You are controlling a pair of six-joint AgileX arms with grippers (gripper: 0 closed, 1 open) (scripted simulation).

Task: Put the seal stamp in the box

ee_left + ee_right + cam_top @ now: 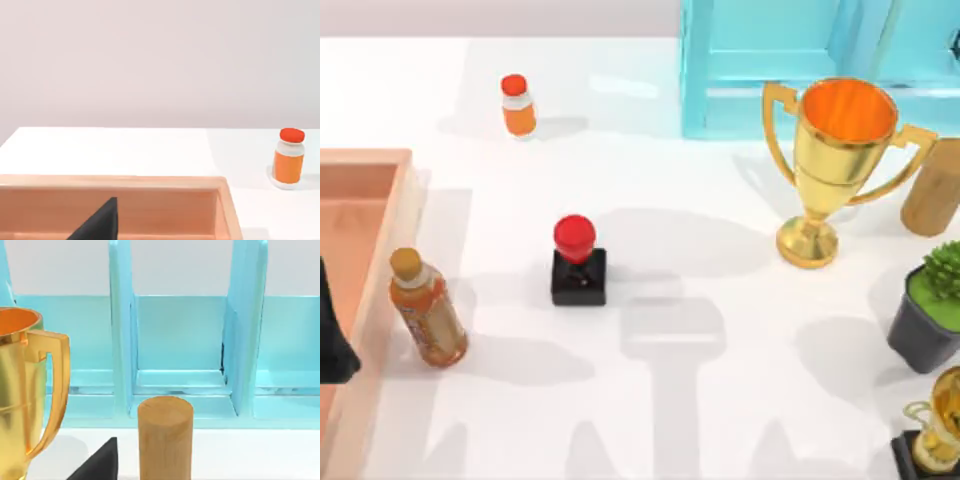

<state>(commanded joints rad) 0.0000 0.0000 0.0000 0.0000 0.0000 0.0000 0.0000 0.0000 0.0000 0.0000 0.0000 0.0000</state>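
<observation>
The seal stamp [578,262], a black square block with a glossy red round knob, stands upright on the white table left of centre, with nothing touching it. The salmon-peach box [365,157] lies at the table's left edge, and its far wall [150,182] runs across the left wrist view. My left gripper [332,345] hangs over the box's interior, well left of the stamp, and a dark part of it [100,222] shows above the box floor. My right gripper [100,462] sits low near a wooden cylinder, facing the cabinet.
An amber bottle [426,310] stands between box and stamp. A small orange red-capped bottle [518,104] is at the back left. On the right are a light-blue cabinet [770,70], a gold trophy [835,165], a wooden cylinder [932,190], a potted plant [932,310] and a small trophy [935,430].
</observation>
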